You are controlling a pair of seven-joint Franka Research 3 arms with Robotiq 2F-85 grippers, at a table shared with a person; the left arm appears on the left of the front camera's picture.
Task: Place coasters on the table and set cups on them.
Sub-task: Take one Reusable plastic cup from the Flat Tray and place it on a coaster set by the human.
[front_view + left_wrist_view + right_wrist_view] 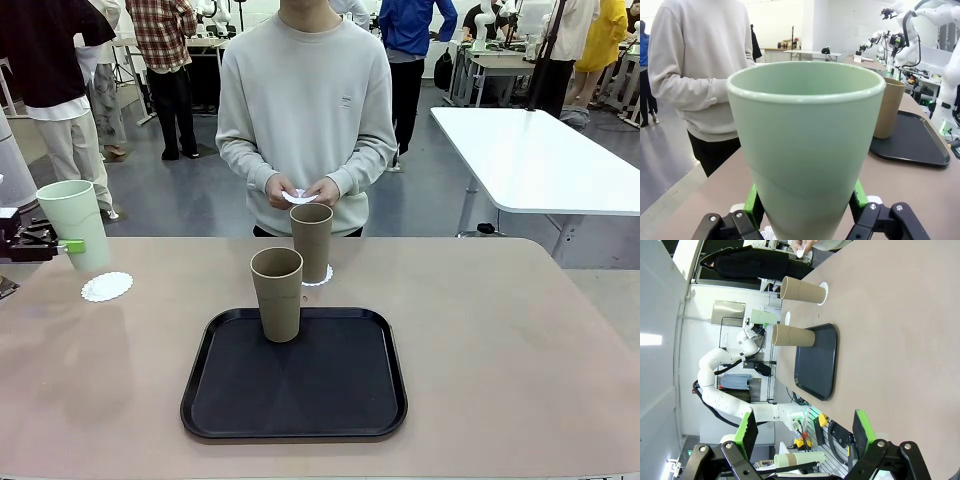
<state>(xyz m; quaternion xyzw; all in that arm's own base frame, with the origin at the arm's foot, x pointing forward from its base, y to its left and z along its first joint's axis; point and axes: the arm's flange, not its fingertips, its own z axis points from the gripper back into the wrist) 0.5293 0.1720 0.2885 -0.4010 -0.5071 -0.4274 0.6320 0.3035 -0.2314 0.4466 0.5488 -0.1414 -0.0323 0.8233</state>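
Apparently aloft, left fingers (858, 199) pinch the mint cup (805, 150).

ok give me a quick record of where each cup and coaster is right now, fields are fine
left gripper: shut on the mint cup, held off the table
mint cup: upright, beside the bare coaster at the left
far brown cup: standing on the middle coaster
near brown cup: on the black tray, no coaster
third coaster: in the person's hands
right gripper: open, holding nothing
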